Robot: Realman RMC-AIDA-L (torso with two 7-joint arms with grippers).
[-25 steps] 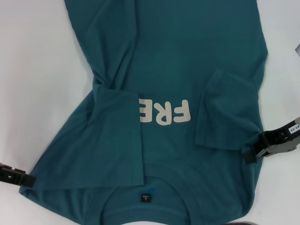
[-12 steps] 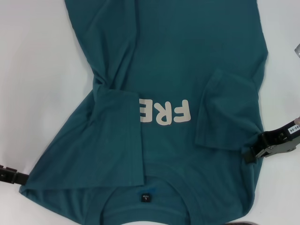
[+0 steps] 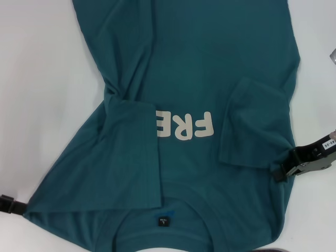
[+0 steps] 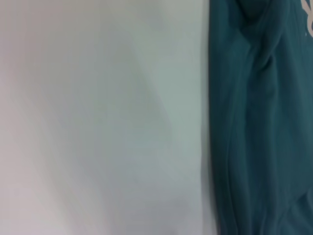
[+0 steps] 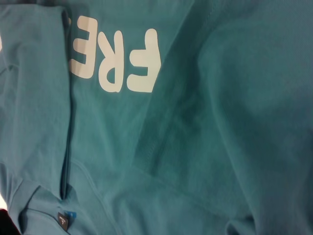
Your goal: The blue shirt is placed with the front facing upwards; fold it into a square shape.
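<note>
The blue shirt is lying face-up on the table, both sleeves folded inward. The right gripper is apparently pinching its side edge; the left gripper sits beside the shoulder, fingers partly open. Uneven lifting risks dragging the folded sleeves open.

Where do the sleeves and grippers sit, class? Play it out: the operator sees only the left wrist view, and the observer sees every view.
Observer: On the blue shirt, the left sleeve is folded inward over the end of the white lettering.
Operator: And the right sleeve?
Observer: The right sleeve is also folded inward, beside the lettering.
Operator: Where are the grippers?
Observer: The right gripper is at the shirt's right edge; the left gripper is by its left shoulder corner.
</note>
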